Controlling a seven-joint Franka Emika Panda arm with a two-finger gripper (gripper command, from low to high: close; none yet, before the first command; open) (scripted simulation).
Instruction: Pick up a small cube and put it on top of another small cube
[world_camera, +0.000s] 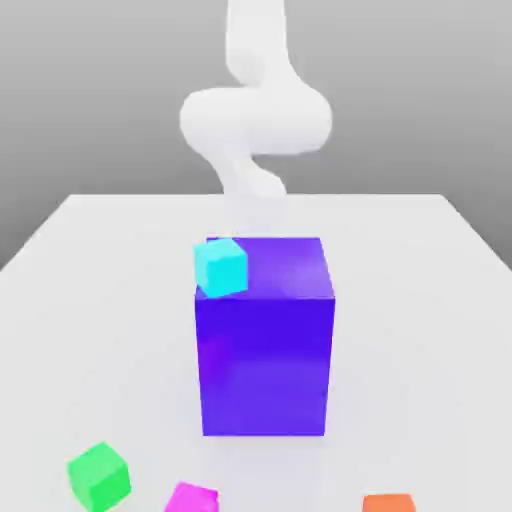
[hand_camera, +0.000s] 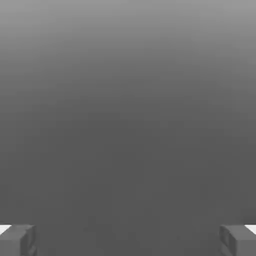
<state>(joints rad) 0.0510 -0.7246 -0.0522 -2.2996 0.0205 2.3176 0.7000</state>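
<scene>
A small cyan cube (world_camera: 221, 266) sits at the upper corner of a tall blue-purple block (world_camera: 267, 340), on the exterior view's left side. Near the front edge lie a green cube (world_camera: 99, 475), a magenta cube (world_camera: 192, 498) and an orange cube (world_camera: 388, 503). My white arm (world_camera: 255, 115) rises behind the block, far from all the cubes. In the hand view my gripper (hand_camera: 128, 241) is open, its two fingertips (hand_camera: 18, 240) spread wide with nothing between them, facing plain grey background.
The white table (world_camera: 420, 300) spreads around the tall block, which stands in the middle between my arm and the three front cubes. The magenta and orange cubes are cut off by the frame's lower edge.
</scene>
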